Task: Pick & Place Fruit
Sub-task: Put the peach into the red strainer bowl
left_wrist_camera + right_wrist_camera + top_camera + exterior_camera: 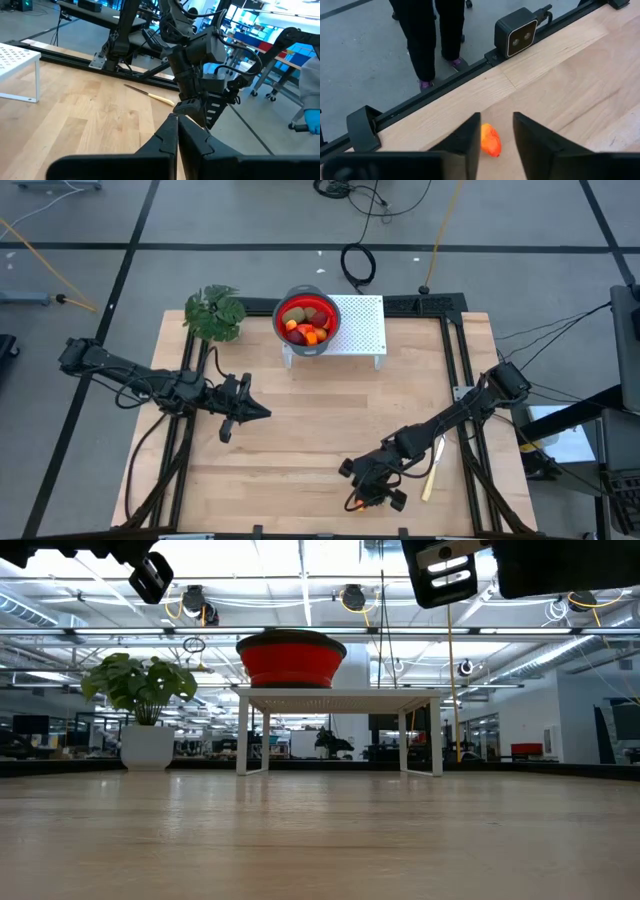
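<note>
One orange fruit (490, 140) lies on the table below parted right fingers (468, 137).

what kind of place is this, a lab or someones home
Likely a robotics lab in a big open office: two robot arms work at a framed wooden table, cables lie on the floor, and desks fill the hall behind.

Fruit (305, 322) heaped in red bowl; one orange piece (490, 140) alone on table near front edge.

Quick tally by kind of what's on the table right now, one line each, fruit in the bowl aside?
Red bowl holding fruit: 1
White perforated stand: 1
Leafy green plant: 1
Pale-handled knife: 1
Loose orange fruit below the right gripper fingers: 1
Total: 5
</note>
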